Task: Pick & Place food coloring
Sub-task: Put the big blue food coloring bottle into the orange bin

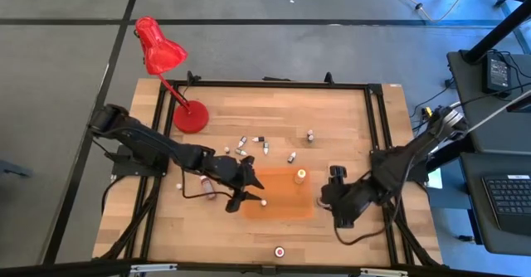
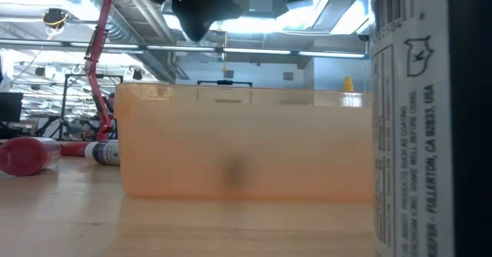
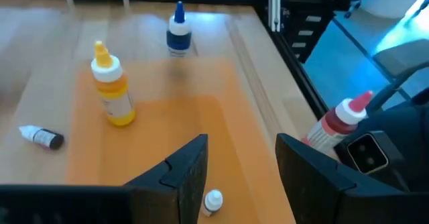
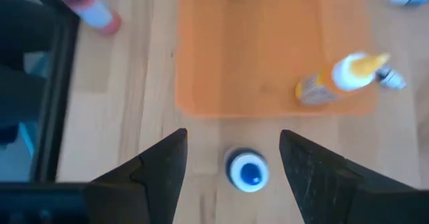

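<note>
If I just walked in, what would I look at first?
Probably the red desk lamp at the table's far left corner, and the see-through orange bin in the middle between the two dark arms. A yellow bottle stands upright in the bin, with more tiny bottles scattered on the wood behind it. The left gripper hangs open over the bin's edge, above a small white-capped bottle.

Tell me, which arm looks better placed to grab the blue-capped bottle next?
Right, probably. The right tool hangs open over the blue-capped bottle, which shows between its fingers. The left tool is across the orange bin, farther off.
</note>
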### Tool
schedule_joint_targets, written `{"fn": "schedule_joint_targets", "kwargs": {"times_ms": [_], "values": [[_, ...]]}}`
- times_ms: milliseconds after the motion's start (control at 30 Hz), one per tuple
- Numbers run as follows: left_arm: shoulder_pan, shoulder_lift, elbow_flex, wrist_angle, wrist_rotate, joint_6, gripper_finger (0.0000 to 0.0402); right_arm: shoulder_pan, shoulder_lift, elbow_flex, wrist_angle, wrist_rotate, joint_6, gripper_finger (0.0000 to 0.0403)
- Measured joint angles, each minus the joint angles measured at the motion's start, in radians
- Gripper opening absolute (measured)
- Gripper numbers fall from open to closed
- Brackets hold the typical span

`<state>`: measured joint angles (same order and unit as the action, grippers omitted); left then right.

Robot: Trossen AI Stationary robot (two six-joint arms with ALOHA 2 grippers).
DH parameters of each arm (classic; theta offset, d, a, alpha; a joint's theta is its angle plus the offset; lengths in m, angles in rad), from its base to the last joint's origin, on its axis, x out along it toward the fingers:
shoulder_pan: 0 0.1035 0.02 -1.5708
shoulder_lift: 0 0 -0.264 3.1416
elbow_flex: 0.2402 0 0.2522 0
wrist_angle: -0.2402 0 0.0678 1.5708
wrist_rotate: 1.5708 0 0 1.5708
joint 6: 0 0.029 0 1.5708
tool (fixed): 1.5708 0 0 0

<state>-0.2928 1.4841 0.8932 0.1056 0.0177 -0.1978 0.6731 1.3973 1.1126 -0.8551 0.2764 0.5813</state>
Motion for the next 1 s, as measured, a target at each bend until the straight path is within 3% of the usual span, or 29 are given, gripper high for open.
{"fn": "schedule_joint_targets", "kwargs": {"times_ms": [200, 600, 1000], "values": [[0.000, -0.002, 0.000, -0.001, 0.001, 0.011, 0.0171, -0.001, 0.086, 0.000, -0.069, 0.001, 0.093, 0.0238], [-0.004, -0.002, 0.000, -0.032, 0.001, 0.010, 0.0171, -0.025, 0.155, -0.010, -0.089, -0.018, 0.120, 0.0235], [-0.004, -0.002, 0.000, -0.042, 0.001, 0.011, 0.0171, -0.042, 0.162, -0.024, -0.086, -0.060, 0.121, 0.0160]]}}
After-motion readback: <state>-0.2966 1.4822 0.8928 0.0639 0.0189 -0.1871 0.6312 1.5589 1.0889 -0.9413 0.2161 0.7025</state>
